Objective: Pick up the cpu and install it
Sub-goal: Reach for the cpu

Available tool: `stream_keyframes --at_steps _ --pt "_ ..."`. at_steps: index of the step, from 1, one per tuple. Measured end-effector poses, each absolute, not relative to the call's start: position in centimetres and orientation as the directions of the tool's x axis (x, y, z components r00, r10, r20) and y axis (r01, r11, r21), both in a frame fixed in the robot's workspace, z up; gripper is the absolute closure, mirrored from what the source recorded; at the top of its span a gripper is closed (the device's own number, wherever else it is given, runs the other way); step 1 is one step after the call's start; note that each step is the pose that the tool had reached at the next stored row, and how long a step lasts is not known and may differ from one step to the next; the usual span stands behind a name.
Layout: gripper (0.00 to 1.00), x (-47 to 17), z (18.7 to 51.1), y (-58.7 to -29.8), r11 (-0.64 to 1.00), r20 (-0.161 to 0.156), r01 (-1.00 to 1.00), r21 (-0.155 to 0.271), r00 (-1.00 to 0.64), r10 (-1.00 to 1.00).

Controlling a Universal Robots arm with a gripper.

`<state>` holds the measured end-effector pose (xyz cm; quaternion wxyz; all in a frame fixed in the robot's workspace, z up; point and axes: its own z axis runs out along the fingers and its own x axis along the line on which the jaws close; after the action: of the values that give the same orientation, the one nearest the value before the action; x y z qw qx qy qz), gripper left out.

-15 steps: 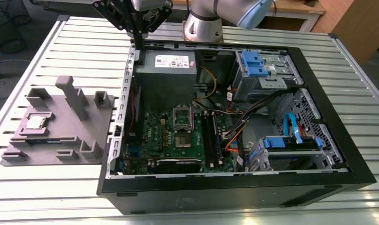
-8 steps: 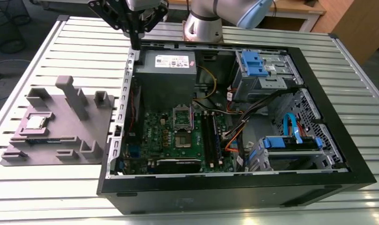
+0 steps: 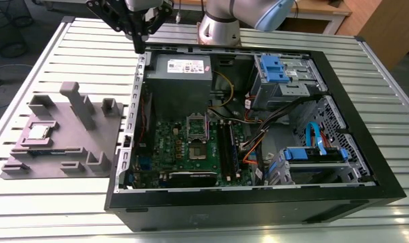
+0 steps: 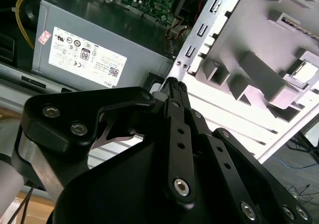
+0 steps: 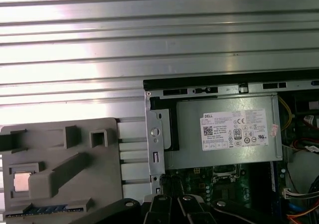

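Silver cpu (image 3: pixel 41 132) sits flat in the grey jig (image 3: pixel 56 158) on the bench (image 3: pixel 373 66), nearer than the fingers (image 3: pixel 139 44) and off to the exterior view's left of them. Fingers look pinched together and empty, hovering over the case's (image 3: pixel 258 212) far-left corner. Count: one cpu, one jig, one case.

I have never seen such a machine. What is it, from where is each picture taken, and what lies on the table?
This is one robot arm ending in a black gripper for grasping. The exterior view comes from a camera off the arm; both wrist views come from cameras riding on the arm. On the metal table lies an open computer case and, on the exterior view's left of it, a grey holder. The cpu, a small silver square, rests in that holder, not yet picked up. The gripper hangs by the case's edge near the grey power supply.
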<state>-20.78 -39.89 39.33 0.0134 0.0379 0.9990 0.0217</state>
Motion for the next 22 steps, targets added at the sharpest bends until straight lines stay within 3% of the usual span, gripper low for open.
stream_keyframes --at_steps 22 --pt "0.89 -22.9 39.3 -39.9 0.996 -0.025 0.075 0.044 -0.997 0.076"
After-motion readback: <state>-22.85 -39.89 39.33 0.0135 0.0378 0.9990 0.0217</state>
